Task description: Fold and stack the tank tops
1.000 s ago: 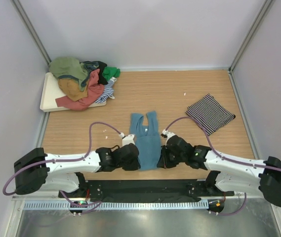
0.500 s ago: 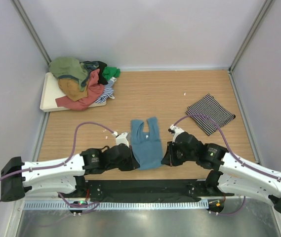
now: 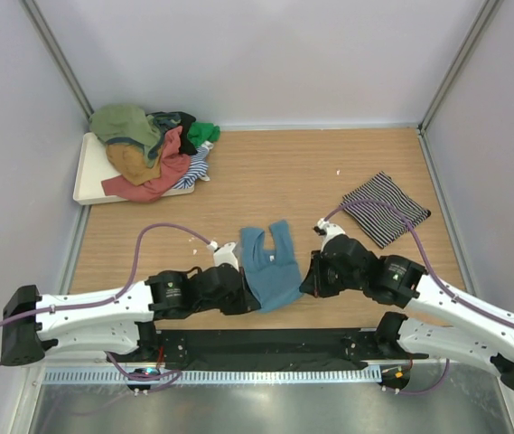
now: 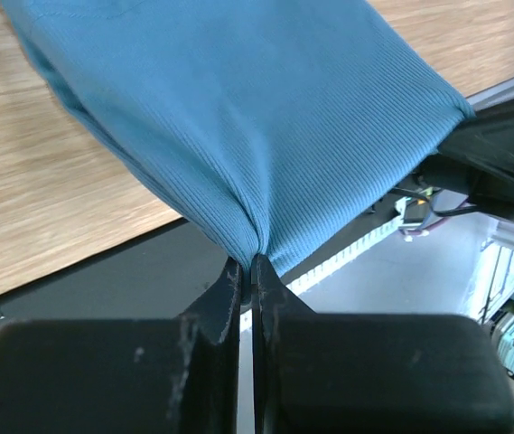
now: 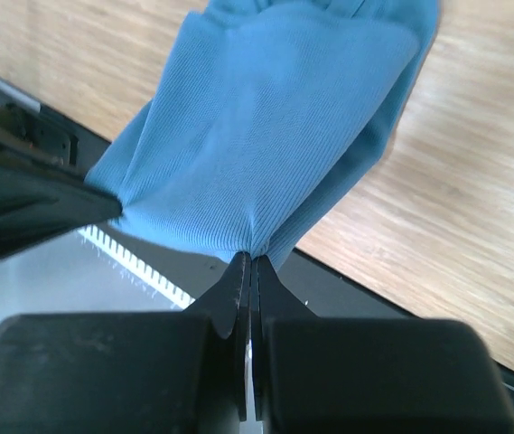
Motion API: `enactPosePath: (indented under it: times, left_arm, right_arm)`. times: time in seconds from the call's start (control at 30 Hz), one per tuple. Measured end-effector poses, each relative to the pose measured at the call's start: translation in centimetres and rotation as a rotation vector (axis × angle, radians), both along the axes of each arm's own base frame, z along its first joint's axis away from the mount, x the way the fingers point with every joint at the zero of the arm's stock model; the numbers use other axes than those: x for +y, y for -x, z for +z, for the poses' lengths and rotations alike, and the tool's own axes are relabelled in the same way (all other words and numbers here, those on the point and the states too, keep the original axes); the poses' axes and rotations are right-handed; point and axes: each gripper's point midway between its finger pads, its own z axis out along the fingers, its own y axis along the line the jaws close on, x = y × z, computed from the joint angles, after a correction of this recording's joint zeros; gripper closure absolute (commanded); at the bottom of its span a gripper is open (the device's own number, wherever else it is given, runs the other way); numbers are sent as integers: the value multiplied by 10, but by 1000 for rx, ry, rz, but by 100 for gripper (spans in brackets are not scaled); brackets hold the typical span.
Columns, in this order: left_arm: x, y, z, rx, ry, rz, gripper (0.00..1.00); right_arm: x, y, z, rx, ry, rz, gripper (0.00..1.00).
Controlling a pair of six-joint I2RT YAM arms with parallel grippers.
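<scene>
Jaws-wise: pinching tight on the near hem corners of the teal tank top (image 3: pixel 270 267) with left gripper (image 4: pixel 246 262) and right gripper (image 5: pixel 248 258), around 6 o'clock on the table (image 3: pixel 284 172). Pull evenly, then fold the hem toward 12 o'clock over the straps, no slack.

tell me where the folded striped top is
In the top view the folded striped top lies on the table at right, past the right arm and right of the teal top.
</scene>
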Motion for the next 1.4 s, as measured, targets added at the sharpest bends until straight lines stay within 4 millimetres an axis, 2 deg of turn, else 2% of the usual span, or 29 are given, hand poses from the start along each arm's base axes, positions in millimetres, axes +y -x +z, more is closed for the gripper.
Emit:
enactPosePath:
  times: [0.13,0.37,0.57,0.7,0.87,1.07,1.2,1.4]
  left_arm:
    - [-2,-8,9,-1,18,24,100]
    - [11,-42,10,42,35,130,100]
    - [11,-50,8,74,30,129,100]
    - [15,-63,6,90,29,154,100]
    - [18,-84,18,74,39,180,100]
    - [19,-114,30,59,44,204,100]
    - [20,-132,25,76,27,216,100]
    - [20,-158,16,114,7,222,100]
  right_arm:
    - [1,-14,5,-28,48,-43,99]
    - [4,-37,12,-73,122,-93,99]
    - [7,-51,15,-95,159,-114,99]
    - [5,-66,11,-94,189,-140,99]
    - [3,-88,4,-80,215,-177,99]
    - [2,-120,8,-74,200,-210,99]
    - [4,-143,8,-72,189,-225,99]
    - [5,-172,-4,-44,202,-241,99]
